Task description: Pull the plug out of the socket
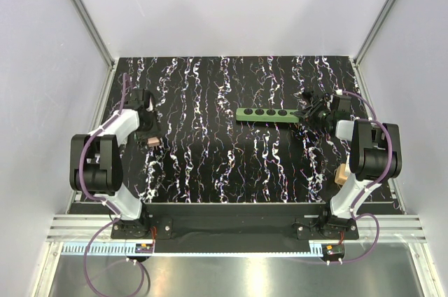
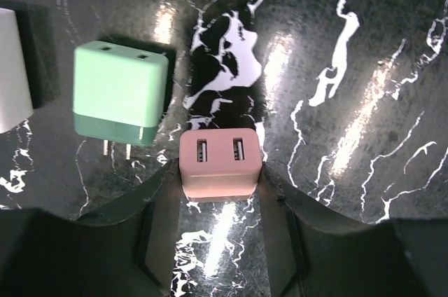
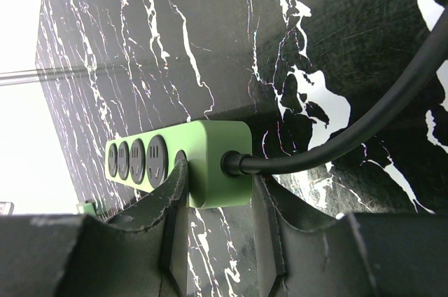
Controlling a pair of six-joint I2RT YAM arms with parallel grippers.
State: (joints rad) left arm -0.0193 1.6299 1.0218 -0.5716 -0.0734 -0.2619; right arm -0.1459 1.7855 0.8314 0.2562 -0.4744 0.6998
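The socket (image 1: 269, 114) is a long green power strip lying on the black marbled table, its round holes showing with nothing in them. My right gripper (image 3: 213, 192) is shut on the strip's cord end (image 3: 210, 164), one finger on each side, and the black cord (image 3: 350, 129) runs off to the right. The plug (image 2: 218, 164) is a pink block with two USB ports. My left gripper (image 2: 218, 195) is opening around it, fingertips at both its sides. From above, this pink plug (image 1: 150, 142) sits far left of the socket, low over the table.
A mint-green adapter (image 2: 120, 92) with metal prongs lies just left of the pink plug. A white block (image 2: 10, 66) shows at the left edge of the left wrist view. Grey walls enclose the table on three sides.
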